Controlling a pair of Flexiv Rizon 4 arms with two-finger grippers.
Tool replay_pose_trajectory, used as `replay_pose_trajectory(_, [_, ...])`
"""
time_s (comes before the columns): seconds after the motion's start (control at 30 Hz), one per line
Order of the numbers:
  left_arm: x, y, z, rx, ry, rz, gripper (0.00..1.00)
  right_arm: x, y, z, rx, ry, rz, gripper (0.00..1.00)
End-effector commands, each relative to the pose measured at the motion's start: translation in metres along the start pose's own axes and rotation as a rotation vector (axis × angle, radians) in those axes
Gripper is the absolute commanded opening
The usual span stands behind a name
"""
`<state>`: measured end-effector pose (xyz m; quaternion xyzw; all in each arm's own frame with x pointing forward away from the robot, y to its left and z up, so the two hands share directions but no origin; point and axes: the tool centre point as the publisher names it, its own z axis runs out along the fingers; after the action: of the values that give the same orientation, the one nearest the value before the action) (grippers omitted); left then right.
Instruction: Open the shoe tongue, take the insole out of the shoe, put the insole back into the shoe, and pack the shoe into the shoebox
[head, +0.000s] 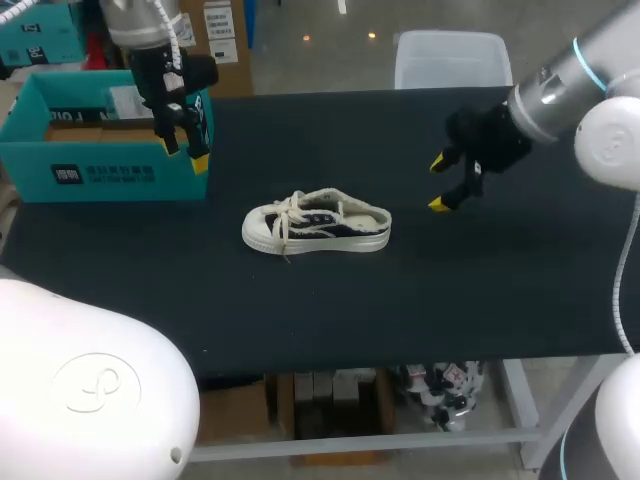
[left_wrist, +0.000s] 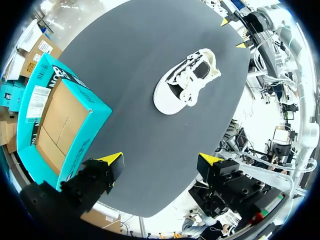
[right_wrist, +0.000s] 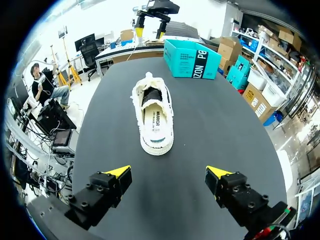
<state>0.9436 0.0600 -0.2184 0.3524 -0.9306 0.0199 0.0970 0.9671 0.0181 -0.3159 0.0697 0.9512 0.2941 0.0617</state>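
Dark print runs along the side of the box (head: 100, 172), and dark print marks the insole (right_wrist: 156, 121) inside the shoe (head: 316, 222). The shoe sits mid-table. The left gripper (head: 186, 152) gapes wide by the box's end, and the right gripper (head: 440, 183) gapes wide beyond the heel.

Dark lettering runs along the teal shoebox (right_wrist: 192, 59) on its long side, a white printed label (left_wrist: 36, 102) sits on its end wall, and dark print marks the insole (right_wrist: 156, 120); none reads clearly
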Motion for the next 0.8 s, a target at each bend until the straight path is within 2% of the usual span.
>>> replay_pose_trajectory(0.03, [0.001,0.001,0.0,0.005,-0.004,-0.001,1.0,0.002,0.0,0.0,0.001,-0.008,0.0,1.0])
replay_pose_trajectory(0.2, [0.001,0.001,0.0,0.005,-0.004,-0.001,1.0,0.002,0.0,0.0,0.001,-0.008,0.0,1.0])
replay_pose_trajectory(0.23, [0.005,-0.004,0.001,0.01,-0.009,-0.093,1.0,-0.001,-0.001,-0.002,-0.011,-0.008,-0.001,1.0])
replay_pose_trajectory(0.37, [0.027,-0.021,0.014,0.05,-0.021,-0.315,1.0,0.001,0.0,0.008,-0.04,-0.039,0.022,1.0])
replay_pose_trajectory(0.47, [0.037,-0.031,0.017,0.055,-0.02,-0.411,1.0,0.0,0.003,0.027,-0.053,-0.005,0.018,1.0])
replay_pose_trajectory(0.53, [0.042,-0.036,0.017,0.052,0.003,-0.447,1.0,0.0,0.005,0.037,-0.073,0.017,0.015,1.0])
replay_pose_trajectory(0.6, [0.046,-0.04,0.018,0.061,-0.016,-0.491,1.0,-0.001,0.005,0.045,-0.079,0.034,0.022,1.0])
replay_pose_trajectory(0.63, [0.048,-0.041,0.019,0.055,0.006,-0.494,1.0,0.0,0.006,0.049,-0.089,0.042,0.022,1.0])
replay_pose_trajectory(0.8, [0.056,-0.046,0.02,0.075,-0.021,-0.555,1.0,0.002,0.009,0.064,-0.092,0.057,0.028,1.0])
